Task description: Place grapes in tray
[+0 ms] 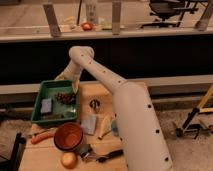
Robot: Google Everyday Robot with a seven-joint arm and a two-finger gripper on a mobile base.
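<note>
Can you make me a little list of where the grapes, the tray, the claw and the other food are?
grapes: dark bunch lying inside the tray, on its right side
tray: green, at the back left of the table
claw: reaching down over the tray's right edge, just beside the grapes; whether it touches them cannot be told
bowl: orange, round, in front of the tray
carrot: lying left of the bowl
onion: at the table's front edge, in front of the bowl

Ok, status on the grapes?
Gripper over tray, just above grapes. Grapes lie inside tray. Grey block shares tray, apart from grapes.
</note>
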